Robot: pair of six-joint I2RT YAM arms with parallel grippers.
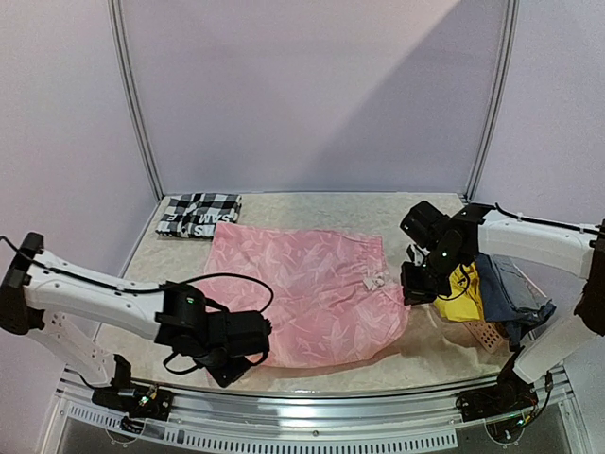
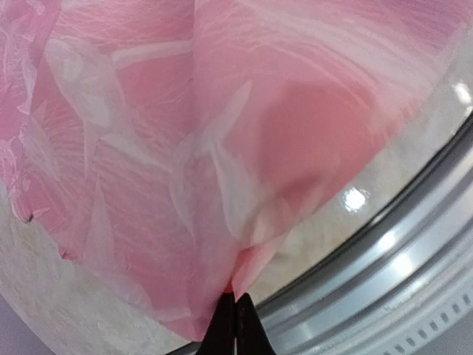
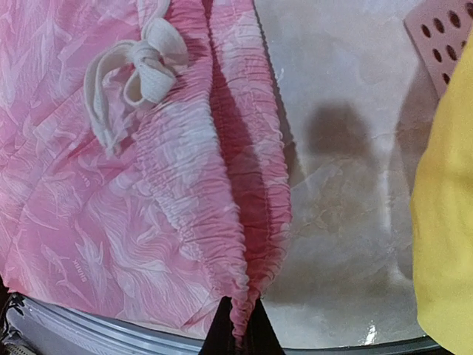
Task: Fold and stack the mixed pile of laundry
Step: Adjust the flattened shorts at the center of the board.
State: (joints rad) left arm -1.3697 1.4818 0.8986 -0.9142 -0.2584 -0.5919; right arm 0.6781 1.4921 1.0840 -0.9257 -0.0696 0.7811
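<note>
A pink garment (image 1: 302, 293) with a pale leaf print lies spread over the middle of the table. My left gripper (image 1: 248, 352) is shut on its near left hem corner (image 2: 244, 274), the cloth pinched between the black fingertips (image 2: 235, 310). My right gripper (image 1: 416, 284) is shut on the gathered elastic waistband (image 3: 247, 296) at the garment's right edge, beside the white drawstring bow (image 3: 140, 66). A folded black-and-white checked shirt (image 1: 198, 216) lies at the back left. A yellow garment (image 1: 461, 293) and a blue-grey one (image 1: 515, 293) sit heaped at the right.
A salmon perforated basket (image 1: 487, 336) lies under the heap at the right, its corner also in the right wrist view (image 3: 443, 37). The metal rail of the table's near edge (image 2: 384, 288) runs just beside my left gripper. The table (image 1: 312, 203) carries a beige mottled cover.
</note>
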